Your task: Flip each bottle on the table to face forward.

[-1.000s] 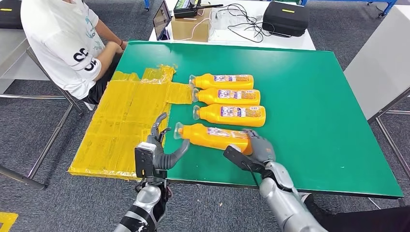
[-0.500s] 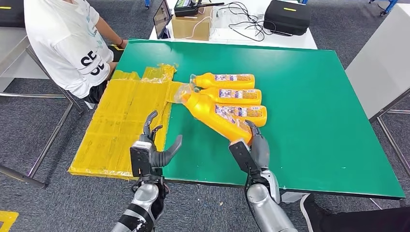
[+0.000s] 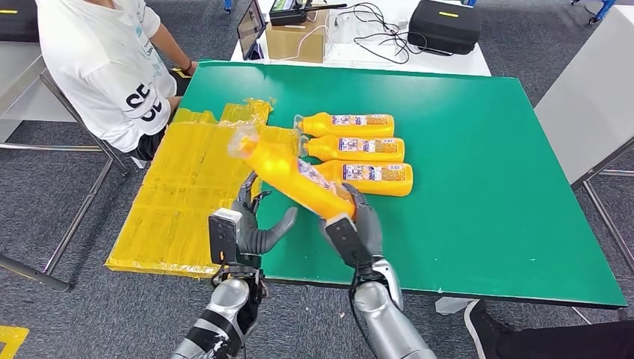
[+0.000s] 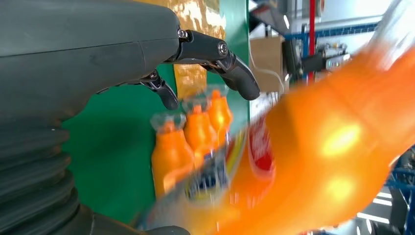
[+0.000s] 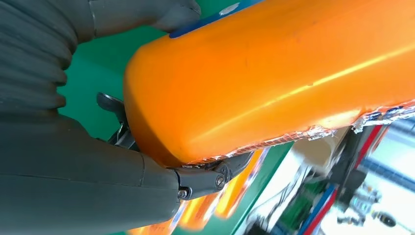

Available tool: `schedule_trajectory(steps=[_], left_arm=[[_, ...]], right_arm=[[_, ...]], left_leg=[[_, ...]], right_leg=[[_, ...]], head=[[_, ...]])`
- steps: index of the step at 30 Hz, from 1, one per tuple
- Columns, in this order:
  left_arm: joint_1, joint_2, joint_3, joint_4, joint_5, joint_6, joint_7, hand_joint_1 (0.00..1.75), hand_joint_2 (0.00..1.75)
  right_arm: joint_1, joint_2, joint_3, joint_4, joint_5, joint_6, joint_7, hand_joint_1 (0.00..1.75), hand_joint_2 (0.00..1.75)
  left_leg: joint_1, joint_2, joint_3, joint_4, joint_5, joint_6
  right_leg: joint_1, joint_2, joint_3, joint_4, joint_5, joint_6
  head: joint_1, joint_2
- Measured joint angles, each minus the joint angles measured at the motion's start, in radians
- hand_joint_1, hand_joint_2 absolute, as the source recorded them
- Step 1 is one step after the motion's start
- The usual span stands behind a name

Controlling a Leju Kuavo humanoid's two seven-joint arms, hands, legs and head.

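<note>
Right hand (image 3: pixel 357 228): fingers clamped on the base end of the lifted bottle (image 3: pixel 288 173). The bottle is clear of the table (image 3: pixel 478 187), tilted, cap end high and pointing away toward the robot's left. The right wrist view shows the grip (image 5: pixel 147 161) confined to the bottom end, with the long body (image 5: pixel 274 73) unsupported beyond it.

Left hand (image 3: pixel 250 228): fingers apart, holding nothing, just beside and below the bottle's body. Its wrist view shows the fingers (image 4: pixel 230 66) spread, with the blurred bottle (image 4: pixel 333 142) close in front.

Risk 1: the end-only grip leaves most of the weight overhanging. The bottle could pivot or slip out during the turn, in my judgement.

Risk 2: a dropped bottle would likely land on the three bottles (image 3: pixel 359 148) lying side by side on the table just beyond, knocking them out of line.

Risk 3: the open left hand sits in the bottle's path; contact could jolt it loose.

Far left: yellow sheeting (image 3: pixel 191 187) overhangs the table edge; a seated person (image 3: pixel 105 63) is beyond it, within reach of a stray bottle.
</note>
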State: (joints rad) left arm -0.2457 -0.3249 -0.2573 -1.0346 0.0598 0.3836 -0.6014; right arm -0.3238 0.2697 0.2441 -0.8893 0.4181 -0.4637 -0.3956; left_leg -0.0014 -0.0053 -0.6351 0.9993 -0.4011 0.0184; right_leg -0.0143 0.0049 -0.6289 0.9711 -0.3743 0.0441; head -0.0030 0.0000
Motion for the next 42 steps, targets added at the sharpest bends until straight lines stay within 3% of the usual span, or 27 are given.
schedule_trajectory(steps=[9, 23, 24, 27, 28, 31, 38, 42], left_arm=[[-0.021, -0.005, -0.018, 0.01, 0.045, -0.048, 0.014, 0.0, 1.75], [-0.024, -0.005, -0.033, 0.023, 0.062, -0.051, 0.013, 0.0, 1.75], [-0.024, -0.005, -0.033, 0.025, 0.066, -0.051, 0.011, 0.43, 1.75], [-0.021, -0.005, -0.032, 0.029, 0.076, -0.054, 0.008, 1.74, 1.75], [-0.02, -0.005, -0.031, 0.029, 0.077, -0.056, 0.006, 1.75, 1.75], [-0.019, -0.005, -0.027, 0.029, 0.081, -0.059, 0.003, 1.75, 1.75], [-0.019, -0.004, -0.018, 0.029, 0.088, -0.044, -0.011, 1.75, 1.75], [-0.025, -0.001, -0.015, 0.029, 0.057, 0.016, -0.04, 1.75, 1.75]], right_arm=[[-0.017, 0.044, 0.073, 0.062, -0.043, 0.059, -0.015, 1.75, 1.75], [-0.029, 0.059, 0.148, 0.126, -0.061, 0.123, -0.016, 1.75, 1.75], [-0.029, 0.06, 0.157, 0.134, -0.061, 0.126, -0.016, 1.69, 1.75], [-0.03, 0.06, 0.177, 0.15, -0.062, 0.128, -0.014, 0.76, 1.75], [-0.03, 0.059, 0.182, 0.154, -0.063, 0.129, -0.013, 0.38, 1.75], [-0.03, 0.055, 0.198, 0.161, -0.066, 0.129, -0.011, 0.0, 1.75], [-0.03, 0.047, 0.22, 0.166, -0.086, 0.12, -0.006, 0.0, 1.75], [-0.024, 0.043, 0.22, 0.159, -0.116, 0.107, -0.017, 0.0, 1.75]], left_leg=[[0.0, 0.0, 0.0, 0.0, 0.0, 0.0], [0.0, 0.0, 0.0, 0.0, 0.0, 0.0], [0.0, 0.0, 0.0, 0.0, 0.0, 0.0], [0.0, 0.0, -0.001, 0.0, 0.0, 0.0], [0.0, 0.0, -0.001, 0.0, 0.0, 0.0], [0.0, 0.0, -0.001, 0.0, 0.0, 0.0], [0.0, 0.0, -0.001, 0.0, 0.0, 0.0], [0.0, 0.0, -0.001, 0.0, 0.0, 0.0]], right_leg=[[0.0, 0.0, 0.0, 0.0, 0.0, 0.0], [0.0, 0.0, -0.001, 0.0, 0.0, 0.0], [0.0, 0.0, -0.001, 0.0, 0.0, 0.0], [0.0, 0.0, -0.001, 0.0, 0.0, 0.0], [0.0, 0.0, -0.001, 0.0, 0.0, 0.0], [0.0, 0.0, -0.001, 0.0, 0.0, 0.0], [0.0, 0.0, -0.001, 0.0, 0.0, 0.0], [0.0, 0.0, -0.001, 0.0, 0.0, 0.0]], head=[[0.0, 0.0], [0.0, 0.0], [0.0, 0.0], [0.0, 0.0], [0.0, 0.0], [0.0, 0.0], [0.0, 0.0], [0.0, 0.0]])
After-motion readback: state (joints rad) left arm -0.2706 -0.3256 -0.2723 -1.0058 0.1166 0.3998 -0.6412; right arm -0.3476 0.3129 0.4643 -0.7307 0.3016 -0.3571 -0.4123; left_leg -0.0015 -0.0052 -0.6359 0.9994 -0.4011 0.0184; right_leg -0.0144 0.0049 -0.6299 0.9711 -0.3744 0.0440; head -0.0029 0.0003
